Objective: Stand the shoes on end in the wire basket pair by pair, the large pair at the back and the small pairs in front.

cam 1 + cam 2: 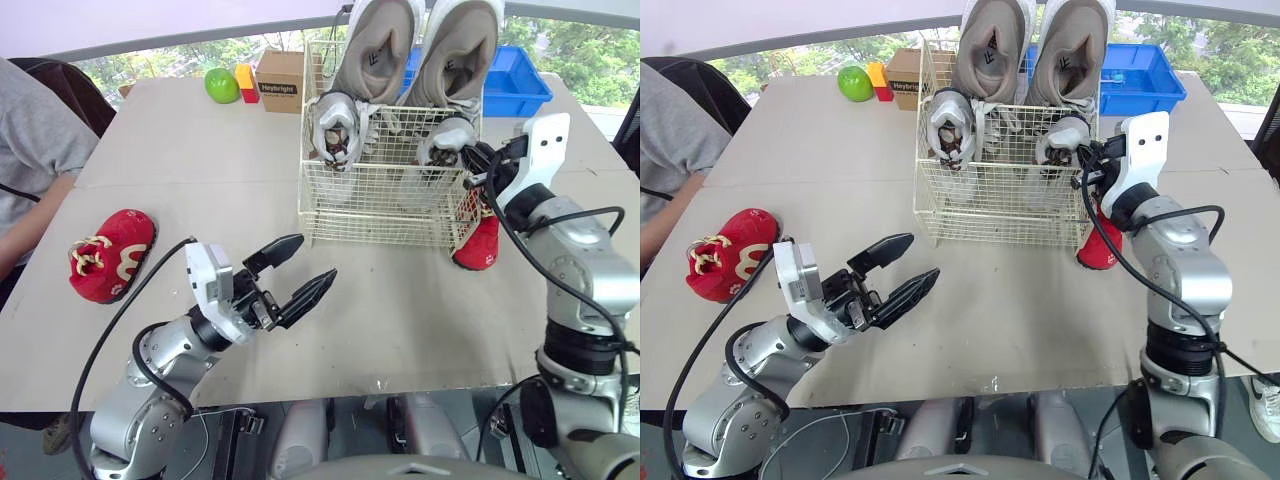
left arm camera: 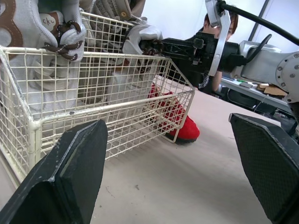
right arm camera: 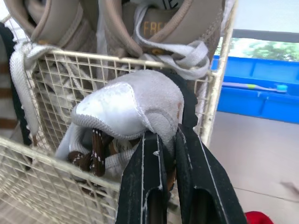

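Note:
A white wire basket [image 1: 385,205] stands at the middle of the table. Two large beige shoes [image 1: 380,40] stand on end along its back. In front of them stand two small silver shoes, one on the left [image 1: 335,125] and one on the right [image 1: 447,140]. My right gripper [image 3: 167,140] is shut on the collar of the right silver shoe [image 3: 131,109], at the basket's right end. A red shoe [image 1: 480,243] leans against the basket's right corner outside. Another red shoe [image 1: 112,255] lies at the table's left. My left gripper [image 1: 300,270] hovers open in front of the basket, holding nothing.
At the back of the table are a green apple [image 1: 222,85], a red and yellow block [image 1: 246,82], a cardboard box [image 1: 281,80] and a blue bin [image 1: 515,85]. A person in grey [image 1: 30,160] sits at the left edge.

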### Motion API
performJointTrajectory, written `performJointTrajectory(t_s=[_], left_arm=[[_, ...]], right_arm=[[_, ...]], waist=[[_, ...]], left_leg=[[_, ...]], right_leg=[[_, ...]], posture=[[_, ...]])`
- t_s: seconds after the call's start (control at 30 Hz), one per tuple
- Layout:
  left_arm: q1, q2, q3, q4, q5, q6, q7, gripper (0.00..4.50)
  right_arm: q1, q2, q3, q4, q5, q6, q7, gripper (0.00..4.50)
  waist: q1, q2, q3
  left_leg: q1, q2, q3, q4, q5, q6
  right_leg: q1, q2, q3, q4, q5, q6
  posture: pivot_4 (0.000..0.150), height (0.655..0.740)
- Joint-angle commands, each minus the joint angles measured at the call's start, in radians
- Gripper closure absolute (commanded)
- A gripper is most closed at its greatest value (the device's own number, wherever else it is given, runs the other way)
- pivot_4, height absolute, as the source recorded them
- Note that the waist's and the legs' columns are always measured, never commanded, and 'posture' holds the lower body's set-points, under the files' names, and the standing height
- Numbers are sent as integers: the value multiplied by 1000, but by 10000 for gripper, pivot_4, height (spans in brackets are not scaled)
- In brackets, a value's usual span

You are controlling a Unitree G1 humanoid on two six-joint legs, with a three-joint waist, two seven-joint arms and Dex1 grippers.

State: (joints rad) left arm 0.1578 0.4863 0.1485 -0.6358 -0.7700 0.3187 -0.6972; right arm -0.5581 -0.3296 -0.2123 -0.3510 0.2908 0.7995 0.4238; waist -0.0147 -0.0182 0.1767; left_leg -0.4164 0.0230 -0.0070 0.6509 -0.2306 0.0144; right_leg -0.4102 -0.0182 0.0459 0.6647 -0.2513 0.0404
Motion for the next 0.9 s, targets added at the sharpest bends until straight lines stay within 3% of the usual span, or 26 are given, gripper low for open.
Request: performJointTrajectory(t_s=[0.03, 0.27, 0.43, 0.53, 0.63, 0.8, 0.9], left_arm=[[-6, 4, 7, -12, -10, -10, -14, 0], [-10, 8, 12, -11, -11, -9, -22, 0], [13, 7, 22, -33, -12, -9, -13, 0], [19, 5, 28, -37, -10, -10, -6, 0], [28, 5, 37, -43, -10, -14, 1, 0], [72, -9, 73, -63, -30, -6, 52, 0], [100, -47, 138, -62, -68, -4, 141, 0]], right_arm=[[1, -136, 69, 79, -1, -115, 176, 44833], [-56, -291, 172, 309, -32, -441, 452, 44833], [-177, -321, 209, 533, -49, -557, 572, 44833], [-233, -322, 212, 647, -59, -585, 598, 36832], [-254, -337, 208, 682, -56, -611, 634, 23294], [-185, -394, 102, 516, 40, -502, 620, 4428], [-72, -418, 20, 304, 182, -414, 642, 4428]], waist=[[0, 0, 0], [-1, 0, 0], [-3, -1, 0], [-2, -1, 0], [2, -1, -1], [9, -2, -1], [15, -1, -1]], left_leg=[[0, 0, 1, 0, 0, 0], [1, 0, 2, 0, 0, 0], [2, 1, 2, 0, 0, 0], [2, 1, 3, 0, 0, 0], [2, 1, 2, 1, 0, 0], [1, 1, -1, 2, 0, 0], [1, 1, -2, 2, 0, 0]], right_leg=[[0, 0, 0, 0, 0, 0], [1, 1, 0, -1, 0, 0], [1, 1, 1, -1, 0, 0], [1, 1, 0, -1, 0, 0], [2, 1, 0, -1, 0, 0], [3, -1, 0, -1, 0, 0], [3, -2, 0, -2, 0, 0]], posture=[[1500, 7400], [1500, 7400], [1500, 7400], [1500, 7400], [1500, 7400], [1500, 7400], [1500, 7400]])
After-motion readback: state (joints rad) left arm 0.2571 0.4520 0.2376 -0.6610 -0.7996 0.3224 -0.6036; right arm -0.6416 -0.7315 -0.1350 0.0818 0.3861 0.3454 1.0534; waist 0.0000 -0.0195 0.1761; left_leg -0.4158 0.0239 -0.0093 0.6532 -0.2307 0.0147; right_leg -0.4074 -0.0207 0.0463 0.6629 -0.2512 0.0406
